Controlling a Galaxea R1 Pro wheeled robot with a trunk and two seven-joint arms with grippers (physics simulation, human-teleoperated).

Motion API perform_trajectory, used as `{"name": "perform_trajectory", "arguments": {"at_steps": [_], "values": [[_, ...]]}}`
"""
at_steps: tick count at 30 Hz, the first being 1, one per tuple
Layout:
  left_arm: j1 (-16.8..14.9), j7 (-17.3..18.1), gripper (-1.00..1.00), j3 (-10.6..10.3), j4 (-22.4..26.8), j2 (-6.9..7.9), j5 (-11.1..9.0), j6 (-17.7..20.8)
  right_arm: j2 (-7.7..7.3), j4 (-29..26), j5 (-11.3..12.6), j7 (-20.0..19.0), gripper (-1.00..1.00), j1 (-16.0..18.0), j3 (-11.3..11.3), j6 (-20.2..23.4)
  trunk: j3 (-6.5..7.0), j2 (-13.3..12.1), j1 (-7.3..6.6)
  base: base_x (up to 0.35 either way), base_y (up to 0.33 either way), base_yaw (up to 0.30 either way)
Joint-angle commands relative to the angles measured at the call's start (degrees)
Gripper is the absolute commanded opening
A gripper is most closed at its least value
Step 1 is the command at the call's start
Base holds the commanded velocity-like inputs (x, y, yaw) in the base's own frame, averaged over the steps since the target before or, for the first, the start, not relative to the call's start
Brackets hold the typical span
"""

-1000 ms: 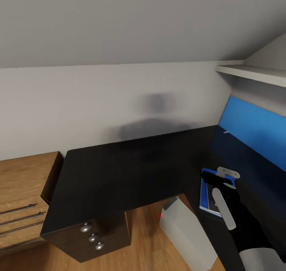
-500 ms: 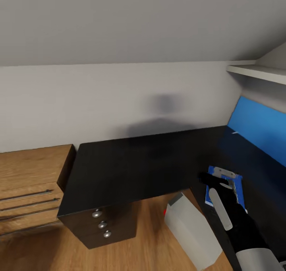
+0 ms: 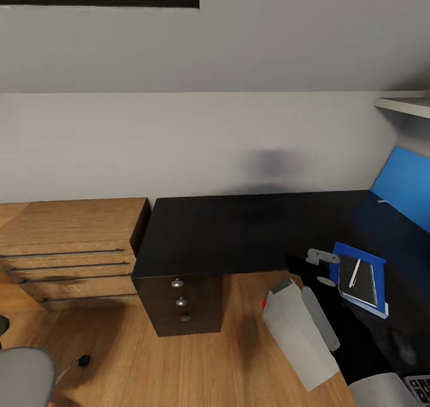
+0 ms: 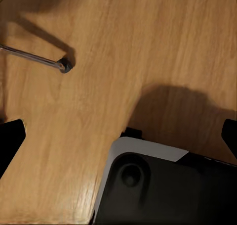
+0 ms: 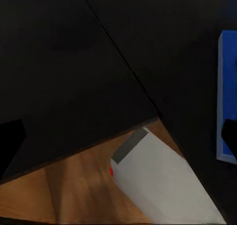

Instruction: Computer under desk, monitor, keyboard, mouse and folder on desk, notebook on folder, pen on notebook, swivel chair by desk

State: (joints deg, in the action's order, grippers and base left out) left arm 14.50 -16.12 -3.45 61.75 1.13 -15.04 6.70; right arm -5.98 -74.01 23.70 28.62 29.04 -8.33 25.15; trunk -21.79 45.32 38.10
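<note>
Blue folder point(image 3: 377, 262) flat on the right wing of the black desk point(image 3: 239, 234), long axis running away from the robot, with the dark notebook point(image 3: 358, 283) stacked on it and the thin white pen point(image 3: 354, 273) aslant on top. Just beside that stack, toward the desk's inner corner, the right gripper point(image 5: 118, 138), fingers spread wide and holding nothing. Below it, the silver computer point(image 3: 297, 329) on the wood floor, tipped against the desk's edge, red spot on its far end. Further along the right wing, toward the robot, a dark rounded shape, probably the mouse point(image 3: 406, 348), and a corner of the keyboard point(image 3: 421, 388).

Judged as the step left: the swivel chair point(image 3: 21, 376), low on the robot's left and well apart from the desk, one chrome leg and caster point(image 4: 64, 65) over the floor. Nearer to the left gripper point(image 4: 118, 136), likewise open and empty, pointing down at the planks.

No brand, label or legible writing anywhere; keyboard legends too small to read
</note>
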Motion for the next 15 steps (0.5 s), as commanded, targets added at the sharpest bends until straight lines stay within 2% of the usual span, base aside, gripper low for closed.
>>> {"name": "perform_trajectory", "arguments": {"at_steps": [1,5,7,11,12,15], "values": [[0.0,-0.47,1.0,0.02,-0.42,0.12,-0.43,0.21,-0.08,-0.12,0.46,0.56,1.0,0.01,-0.83,0.07,-0.06,0.06,-0.02,-0.335,0.0,0.277],[0.0,-0.44,1.0,0.4,-1.24,0.28,-0.43,-0.72,0.05,-0.15,0.46,0.5,1.0,-0.01,-2.29,-0.06,-0.06,0.06,-0.02,-0.335,0.0,0.276],[0.0,-0.42,1.0,0.48,-1.39,0.36,-0.43,-1.4,0.61,-0.16,0.47,0.51,1.0,-0.02,-2.68,-0.08,0.01,0.06,-0.02,-0.334,0.0,0.192],[0.0,-0.41,1.0,0.54,-1.58,0.43,-0.43,-2.04,2.89,-0.16,0.09,1.26,1.0,-0.24,-3.06,-0.61,0.29,0.06,-0.02,-0.334,0.0,0.072],[0.0,-0.4,1.0,0.53,-1.62,0.44,-0.43,-2.23,3.68,-0.17,-0.52,2.4,1.0,-0.47,-4.11,-0.99,0.37,0.06,-0.02,-0.335,0.0,0.009],[0.0,-0.4,1.0,0.55,-1.63,0.5,-0.43,-2.28,3.87,-0.17,-0.68,2.7,1.0,-0.53,-4.99,-1.1,0.52,0.06,-0.02,-0.335,0.0,0.005]]}}
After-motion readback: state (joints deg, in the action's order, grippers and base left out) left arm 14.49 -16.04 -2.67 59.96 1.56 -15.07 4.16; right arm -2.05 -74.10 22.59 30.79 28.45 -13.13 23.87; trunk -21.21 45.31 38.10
